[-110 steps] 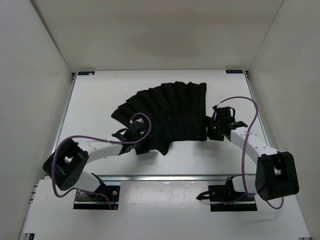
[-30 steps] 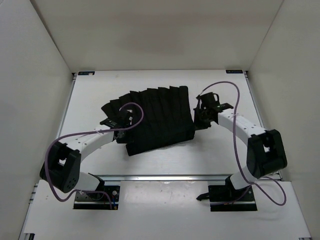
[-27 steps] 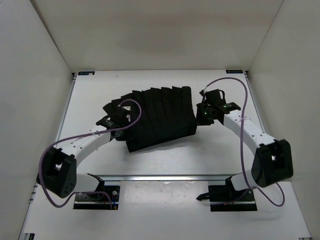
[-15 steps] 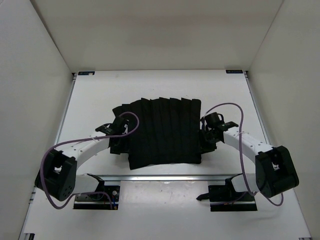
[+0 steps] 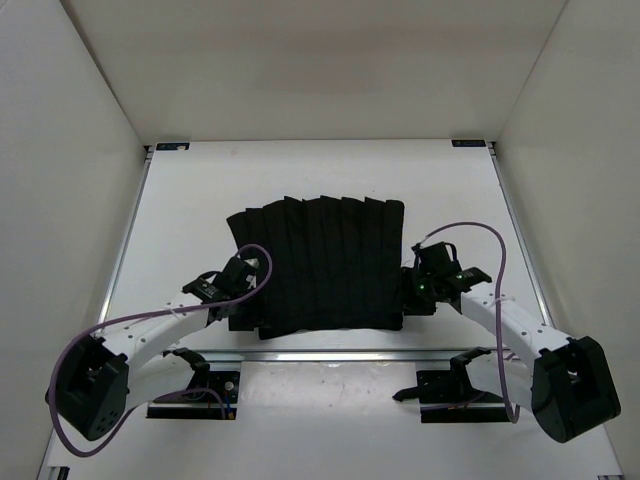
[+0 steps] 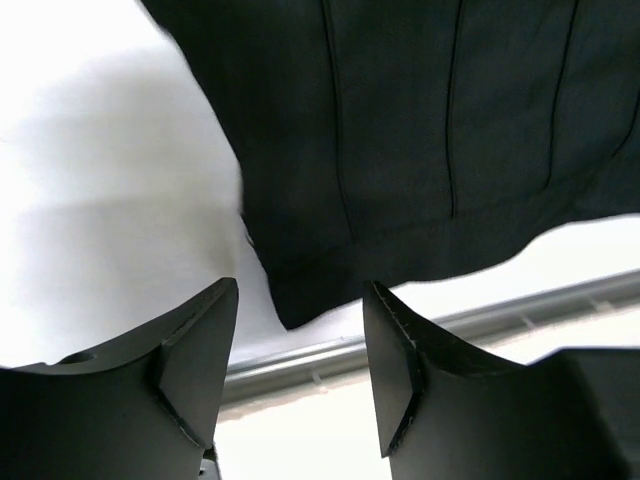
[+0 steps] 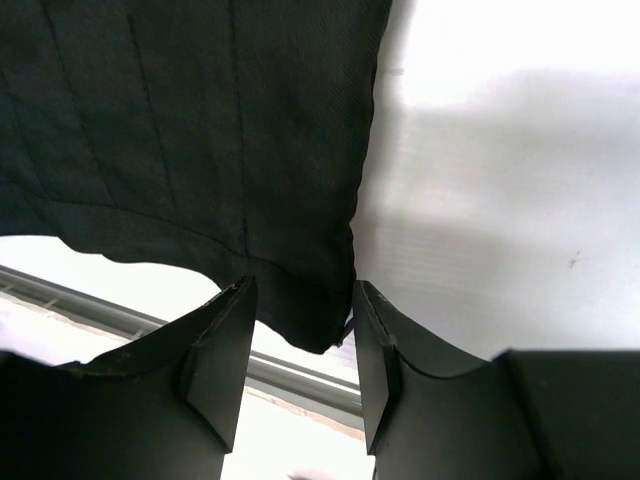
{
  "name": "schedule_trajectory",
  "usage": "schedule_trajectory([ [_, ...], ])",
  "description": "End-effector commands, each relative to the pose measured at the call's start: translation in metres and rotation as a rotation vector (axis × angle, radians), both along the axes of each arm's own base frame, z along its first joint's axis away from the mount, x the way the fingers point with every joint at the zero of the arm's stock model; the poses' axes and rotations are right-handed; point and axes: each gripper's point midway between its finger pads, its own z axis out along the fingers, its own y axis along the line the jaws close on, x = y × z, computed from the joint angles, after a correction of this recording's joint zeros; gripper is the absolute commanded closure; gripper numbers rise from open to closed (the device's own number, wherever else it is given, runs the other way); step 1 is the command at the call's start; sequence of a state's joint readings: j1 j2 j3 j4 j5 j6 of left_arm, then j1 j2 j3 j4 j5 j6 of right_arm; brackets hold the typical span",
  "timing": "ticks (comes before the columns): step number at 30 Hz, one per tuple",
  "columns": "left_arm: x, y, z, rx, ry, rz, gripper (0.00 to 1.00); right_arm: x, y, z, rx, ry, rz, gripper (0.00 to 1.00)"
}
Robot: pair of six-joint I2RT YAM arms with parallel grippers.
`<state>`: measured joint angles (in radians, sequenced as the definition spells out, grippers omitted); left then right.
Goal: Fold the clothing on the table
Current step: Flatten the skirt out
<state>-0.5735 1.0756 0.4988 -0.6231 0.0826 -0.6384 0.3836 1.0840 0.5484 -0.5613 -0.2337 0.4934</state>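
The clothing (image 5: 315,265), a black pleated garment, lies flat as a rough rectangle on the white table (image 5: 190,200), with its lower hem near the front rail. My left gripper (image 5: 238,303) is at its near left corner and my right gripper (image 5: 412,290) at its near right corner. In the left wrist view my left gripper (image 6: 300,375) is open, with the clothing (image 6: 400,130) corner just beyond its fingertips. In the right wrist view my right gripper (image 7: 297,365) is open, and the clothing (image 7: 200,130) corner dips loosely between the fingers.
A metal rail (image 5: 330,353) runs along the table's near edge, just below the hem; it also shows as the rail (image 6: 420,335) in the left wrist view. White walls enclose the table on three sides. The arm bases (image 5: 460,385) sit in front of the rail.
Both grippers drew the garment toward the near edge, then opened and let go of its corners. The garment went from a skewed fan shape to a squarer, flat rectangle.
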Motion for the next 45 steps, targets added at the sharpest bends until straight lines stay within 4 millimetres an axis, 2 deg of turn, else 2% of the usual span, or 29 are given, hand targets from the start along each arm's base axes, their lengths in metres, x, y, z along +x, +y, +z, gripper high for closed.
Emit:
schedule_trajectory([
  [1, -0.004, -0.017, 0.004, -0.088, 0.008, 0.030, 0.36, 0.004, 0.006, 0.005, 0.028, -0.038, -0.037, 0.59],
  [9, -0.014, -0.019, -0.008, -0.094, 0.030, 0.037, 0.36, -0.015, 0.010, -0.013, 0.006, 0.024, -0.011, 0.59],
  [12, -0.016, -0.023, -0.012, -0.111, 0.037, 0.029, 0.39, -0.023, 0.009, -0.021, -0.015, 0.060, -0.005, 0.54],
  [13, -0.017, -0.021, -0.015, -0.105, 0.038, 0.031, 0.43, -0.024, 0.010, -0.021, -0.013, 0.052, 0.008, 0.54],
  [15, -0.013, -0.020, -0.013, -0.108, 0.024, 0.039, 0.68, -0.025, 0.011, -0.023, 0.000, 0.063, 0.008, 0.71],
  [16, -0.011, -0.019, -0.012, -0.112, 0.018, 0.044, 0.75, -0.024, 0.011, -0.022, 0.006, 0.058, 0.014, 0.76],
  [18, -0.010, -0.018, -0.010, -0.118, 0.009, 0.041, 0.98, -0.021, 0.011, -0.018, 0.016, 0.048, 0.015, 0.97],
  [19, -0.007, -0.015, -0.008, -0.111, -0.001, 0.049, 1.00, -0.018, 0.010, -0.015, 0.010, 0.037, 0.020, 1.00],
  [23, 0.024, -0.013, 0.020, -0.106, -0.093, 0.056, 1.00, 0.013, 0.005, 0.016, 0.014, -0.058, 0.001, 1.00],
  [25, 0.047, -0.011, 0.043, -0.071, -0.162, 0.051, 1.00, 0.022, 0.002, 0.031, 0.005, -0.081, 0.016, 1.00],
  [27, 0.046, -0.007, 0.046, -0.028, -0.159, 0.022, 1.00, 0.025, 0.002, 0.042, -0.003, -0.098, 0.035, 1.00],
  [29, 0.046, -0.005, 0.051, -0.030, -0.164, 0.025, 1.00, 0.018, 0.004, 0.047, 0.010, -0.090, 0.055, 1.00],
  [34, 0.022, -0.001, 0.039, -0.063, -0.130, 0.038, 1.00, -0.006, 0.001, 0.041, 0.011, -0.031, 0.084, 1.00],
  [36, 0.020, 0.002, 0.035, -0.071, -0.127, 0.052, 1.00, -0.006, 0.001, 0.038, 0.034, -0.024, 0.073, 1.00],
  [37, 0.027, 0.001, 0.037, -0.082, -0.138, 0.060, 1.00, -0.001, 0.004, 0.040, 0.054, -0.042, 0.086, 1.00],
  [38, 0.043, -0.003, 0.045, -0.094, -0.167, 0.060, 1.00, 0.014, 0.004, 0.047, 0.057, -0.074, 0.087, 1.00],
  [39, 0.062, -0.009, 0.065, -0.113, -0.216, 0.052, 1.00, 0.036, 0.009, 0.060, 0.056, -0.121, 0.097, 1.00],
  [40, 0.081, -0.008, 0.066, -0.076, -0.230, 0.045, 1.00, 0.052, 0.008, 0.057, 0.022, -0.113, 0.094, 1.00],
  [41, 0.113, -0.014, 0.086, -0.056, -0.275, 0.030, 1.00, 0.089, 0.011, 0.078, 0.007, -0.179, 0.077, 1.00],
  [42, 0.152, -0.019, 0.129, -0.059, -0.383, 0.044, 1.00, 0.125, 0.017, 0.116, 0.008, -0.287, 0.079, 1.00],
  [43, 0.175, -0.019, 0.129, -0.006, -0.384, 0.028, 1.00, 0.148, 0.020, 0.114, -0.014, -0.278, 0.098, 1.00],
  [44, 0.211, -0.024, 0.163, -0.007, -0.439, 0.034, 1.00, 0.179, 0.026, 0.171, 0.015, -0.388, 0.096, 1.00],
  [45, 0.242, -0.032, 0.205, -0.034, -0.513, 0.041, 1.00, 0.209, 0.031, 0.217, 0.001, -0.471, 0.102, 1.00],
])
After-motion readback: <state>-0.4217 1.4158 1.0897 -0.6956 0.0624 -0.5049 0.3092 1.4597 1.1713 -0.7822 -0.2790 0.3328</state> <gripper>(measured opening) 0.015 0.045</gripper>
